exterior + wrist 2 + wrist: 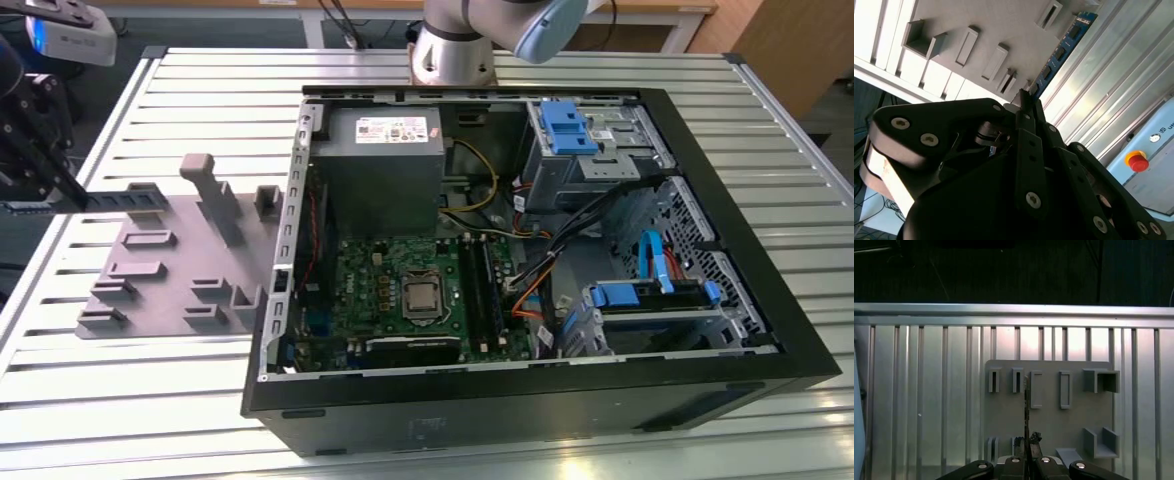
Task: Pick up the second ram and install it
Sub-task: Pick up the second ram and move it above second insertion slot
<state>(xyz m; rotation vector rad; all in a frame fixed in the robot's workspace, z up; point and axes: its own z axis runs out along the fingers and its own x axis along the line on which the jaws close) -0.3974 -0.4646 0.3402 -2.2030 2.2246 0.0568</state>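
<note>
In the exterior view, the open computer case (534, 400) lies on the slatted metal table (160, 390) with its green motherboard (387, 290) facing up. The grey holder plate (147, 270) lies just beside the case, on the exterior view's left. The dark gripper (40, 185) hangs at that view's left edge, beyond the plate's outer side and well apart from the case. From here I can make out the second ram between its fingers.

In the second wrist view, the black gripper (1026, 100) is narrow, its fingers pinched on the middle of the second ram (1061, 50). The blue-green stick with its row of black chips reaches straight out from the fingertips. It passes along the edge of the holder plate (1019, 35), where the plate meets the table (1114, 75). A red button (1137, 161) sits on a pale box past the table's edge.

In the first wrist view, the second ram (1026, 405) shows edge-on as a thin dark line rising from the gripper (1027, 452). It crosses the holder plate (1049, 425) between two of the slot blocks in the far row. I cannot tell whether it touches the plate. The table (919, 390) spreads around the plate.
</note>
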